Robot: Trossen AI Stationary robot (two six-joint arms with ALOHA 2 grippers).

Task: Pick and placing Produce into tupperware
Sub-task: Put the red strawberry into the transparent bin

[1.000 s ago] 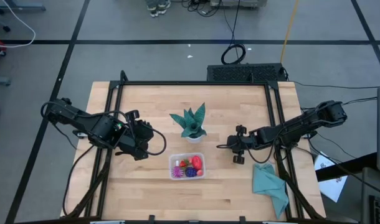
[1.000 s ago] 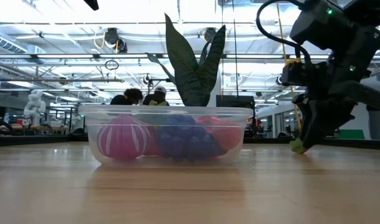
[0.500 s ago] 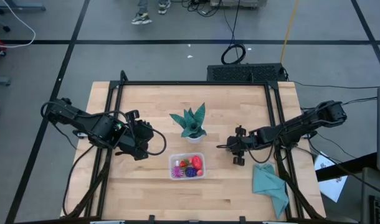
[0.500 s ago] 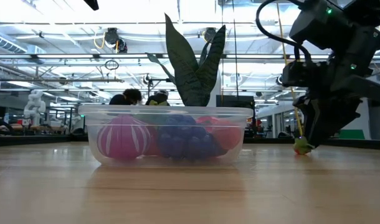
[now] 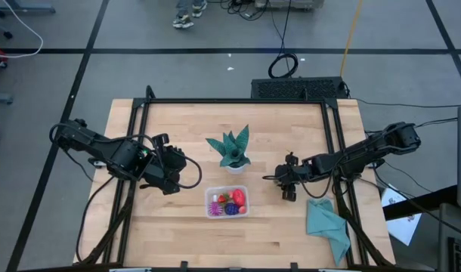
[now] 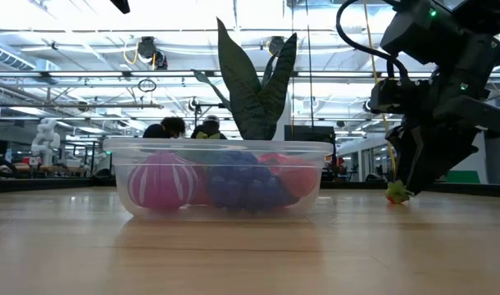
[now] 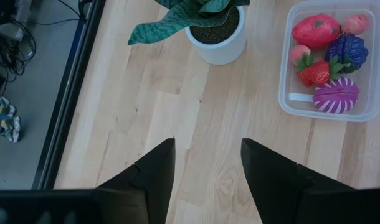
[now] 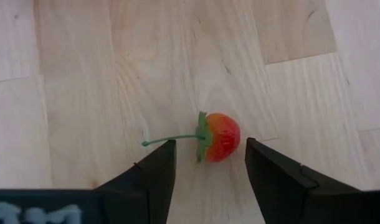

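Observation:
The clear tupperware sits on the wooden table toward the near edge. It holds a pink-purple ball, a dark purple piece, a larger red piece and a strawberry. A small red fruit with a green cap and thin stem lies on its side on the table to the container's right. My right gripper stands open low over it, one finger on each side. My left gripper hangs open above the table to the container's left, with nothing between its fingers.
A teal spiky plant in a white pot stands just behind the container. A teal cloth lies at the near right corner. Bare wood lies at the far left of the table.
My right gripper has opened and let go of the small red fruit. The fruit was held at its fingertips and now lies on the table between them, shifted slightly. The left arm has kept still.

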